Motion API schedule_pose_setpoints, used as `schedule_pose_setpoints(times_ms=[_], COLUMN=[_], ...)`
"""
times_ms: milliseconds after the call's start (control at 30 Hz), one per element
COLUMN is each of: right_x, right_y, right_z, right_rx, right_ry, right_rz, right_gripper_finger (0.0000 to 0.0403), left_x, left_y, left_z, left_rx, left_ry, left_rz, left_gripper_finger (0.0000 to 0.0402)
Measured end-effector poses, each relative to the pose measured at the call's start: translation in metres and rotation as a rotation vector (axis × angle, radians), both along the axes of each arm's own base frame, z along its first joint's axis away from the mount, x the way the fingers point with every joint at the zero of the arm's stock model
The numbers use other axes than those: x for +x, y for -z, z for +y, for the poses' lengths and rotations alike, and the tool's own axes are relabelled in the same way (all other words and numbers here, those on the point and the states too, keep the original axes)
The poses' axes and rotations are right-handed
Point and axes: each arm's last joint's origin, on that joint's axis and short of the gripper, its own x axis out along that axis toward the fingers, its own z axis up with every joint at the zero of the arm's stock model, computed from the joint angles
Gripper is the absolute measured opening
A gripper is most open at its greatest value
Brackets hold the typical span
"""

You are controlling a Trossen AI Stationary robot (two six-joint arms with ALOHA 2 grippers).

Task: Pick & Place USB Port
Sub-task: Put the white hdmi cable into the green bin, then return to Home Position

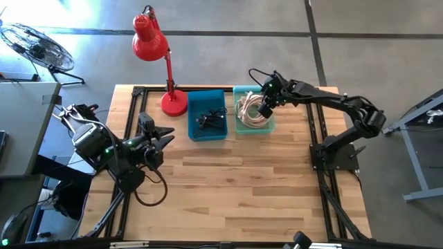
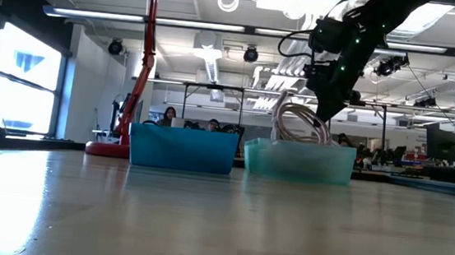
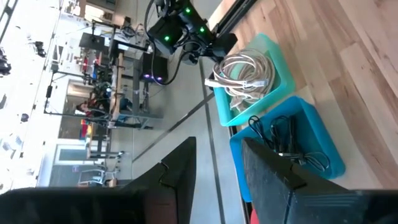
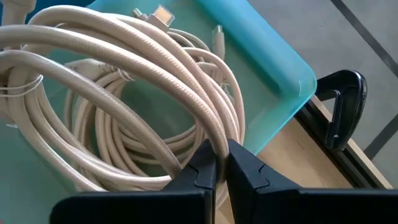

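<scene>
Beige coiled cable (image 4: 124,106) pinched by right gripper (image 4: 222,163) over teal bin (image 4: 273,56).

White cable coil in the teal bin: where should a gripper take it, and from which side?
Best from above, pinching a few strands on the outer arc of the white cable coil, where loops rise over the rim of the teal bin. The right gripper is closed on such a loop. The left gripper waits open.

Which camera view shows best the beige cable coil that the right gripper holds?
The right wrist view: the beige cable coil fills it, pinched by the right gripper. The high view shows it small inside the teal bin. The low view shows only its top. The left wrist view shows it far off.
</scene>
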Motion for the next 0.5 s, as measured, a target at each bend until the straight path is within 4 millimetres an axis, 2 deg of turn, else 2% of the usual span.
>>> schedule_pose_setpoints(times_ms=[100, 500], right_x=[0.0, -0.0015], right_y=[0.0001, -0.0007], right_z=[0.0001, -0.001], right_rx=[0.004, -0.041], right_ry=[-0.002, 0.053], right_rz=[-0.001, 0.027], right_gripper_finger=[0.0023, 0.0194], left_x=[0.0, 0.0], left_y=[-0.0001, -0.0001], left_z=[0.0001, 0.0001], left_rx=[0.002, 0.004], left_ry=[-0.001, 0.0], left_rz=[-0.001, 0.0], left_gripper_finger=[0.0124, 0.0124])
